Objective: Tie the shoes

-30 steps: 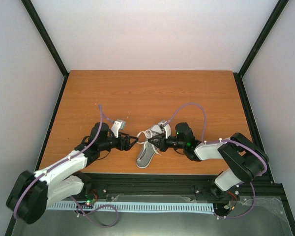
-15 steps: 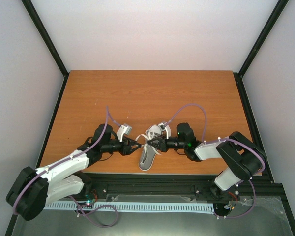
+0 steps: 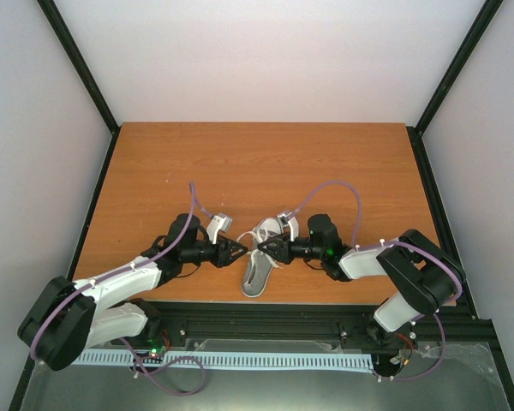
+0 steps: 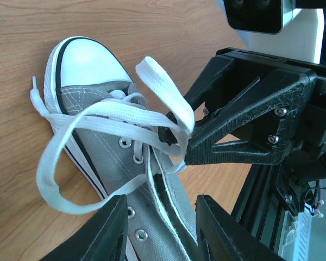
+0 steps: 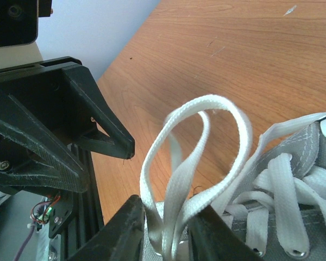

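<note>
The grey canvas shoe [image 3: 255, 276] with a white toe cap lies near the table's front edge, toe pointing away. My two grippers meet over its laces. In the right wrist view, tall loops of white lace [image 5: 206, 103] stand between the fingers of my right gripper [image 5: 165, 234]; the strands sit loosely, not squeezed. My left gripper [image 4: 163, 228] hovers open over the shoe's grey upper [image 4: 106, 144], with nothing between its fingers. Just beyond it the right gripper [image 4: 176, 142] has the lace loops [image 4: 165, 87] at its tips. From above, the left gripper [image 3: 242, 248] and right gripper [image 3: 262, 247] nearly touch.
The black frame rail [image 3: 265, 318] runs along the table's near edge just behind the shoe's heel. The wooden table [image 3: 265, 163] stretches away beyond the toe. White walls and black posts enclose the sides.
My left gripper has moved right to the shoe and its jaws have narrowed. The right gripper's jaws have loosened around the lace loops. The shoe turned slightly.
</note>
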Controlling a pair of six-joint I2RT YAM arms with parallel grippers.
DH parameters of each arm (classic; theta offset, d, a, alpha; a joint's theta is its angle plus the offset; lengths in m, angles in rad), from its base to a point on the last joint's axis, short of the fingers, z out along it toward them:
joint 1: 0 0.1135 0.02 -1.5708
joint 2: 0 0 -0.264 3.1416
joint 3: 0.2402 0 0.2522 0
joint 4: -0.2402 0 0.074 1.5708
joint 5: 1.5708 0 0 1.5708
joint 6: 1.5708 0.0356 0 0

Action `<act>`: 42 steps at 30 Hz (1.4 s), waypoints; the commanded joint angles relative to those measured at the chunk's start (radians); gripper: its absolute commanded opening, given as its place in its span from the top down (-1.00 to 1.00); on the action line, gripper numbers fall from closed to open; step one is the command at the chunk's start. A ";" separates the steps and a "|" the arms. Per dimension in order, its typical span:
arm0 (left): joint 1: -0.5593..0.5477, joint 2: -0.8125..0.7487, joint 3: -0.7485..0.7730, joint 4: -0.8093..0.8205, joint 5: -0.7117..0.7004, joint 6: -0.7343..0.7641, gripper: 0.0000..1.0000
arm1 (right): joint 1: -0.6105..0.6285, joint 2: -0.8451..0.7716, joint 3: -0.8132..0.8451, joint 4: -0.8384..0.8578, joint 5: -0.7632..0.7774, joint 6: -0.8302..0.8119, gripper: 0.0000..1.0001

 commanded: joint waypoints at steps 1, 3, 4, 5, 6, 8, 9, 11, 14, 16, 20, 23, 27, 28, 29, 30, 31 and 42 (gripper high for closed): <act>-0.004 -0.006 0.037 0.044 0.020 0.009 0.26 | -0.006 -0.020 -0.001 0.021 0.025 -0.018 0.47; -0.004 -0.003 0.040 0.044 0.023 0.008 0.26 | -0.006 -0.017 0.002 0.019 0.028 -0.019 0.49; -0.004 0.000 0.040 0.044 0.019 0.006 0.27 | -0.006 -0.017 0.002 0.020 0.030 -0.020 0.51; -0.004 0.000 0.041 0.043 0.012 0.004 0.30 | -0.006 -0.018 0.002 0.019 0.033 -0.020 0.55; -0.004 -0.002 0.039 0.040 0.000 0.001 0.33 | -0.007 -0.021 0.002 0.018 0.037 -0.020 0.61; -0.004 -0.004 0.041 0.027 -0.039 -0.007 0.39 | -0.008 -0.028 -0.002 0.013 0.049 -0.022 0.76; -0.004 -0.003 0.042 0.026 -0.051 -0.010 0.40 | -0.008 -0.032 -0.006 0.011 0.053 -0.023 0.79; -0.004 0.004 0.042 0.036 -0.051 -0.015 0.38 | -0.009 -0.039 -0.010 0.008 0.052 -0.023 0.85; -0.004 0.027 0.040 0.088 -0.003 -0.017 0.34 | -0.010 -0.049 -0.021 0.015 0.048 -0.012 0.94; -0.010 0.052 0.048 0.118 0.022 -0.007 0.34 | -0.011 -0.054 -0.030 0.027 0.044 -0.003 0.95; -0.038 0.133 0.107 0.137 0.063 0.067 0.36 | -0.012 -0.075 -0.049 0.036 0.052 0.005 0.94; -0.051 0.200 0.155 0.103 0.075 0.121 0.42 | -0.012 -0.075 -0.049 0.037 0.053 0.004 0.95; -0.052 0.291 0.209 0.066 0.101 0.182 0.49 | -0.012 -0.073 -0.050 0.040 0.048 0.006 0.94; -0.052 0.308 0.217 0.064 0.109 0.189 0.48 | -0.014 -0.074 -0.050 0.041 0.047 0.006 0.94; -0.052 0.322 0.223 0.066 0.114 0.194 0.47 | -0.014 -0.074 -0.051 0.041 0.047 0.006 0.94; -0.052 0.332 0.226 0.070 0.117 0.197 0.46 | -0.013 -0.075 -0.052 0.042 0.047 0.005 0.94; -0.052 0.338 0.226 0.076 0.120 0.201 0.44 | -0.014 -0.075 -0.052 0.042 0.047 0.004 0.94; -0.052 0.400 0.229 0.102 0.166 0.220 0.22 | -0.032 -0.078 -0.078 0.087 0.043 0.033 0.94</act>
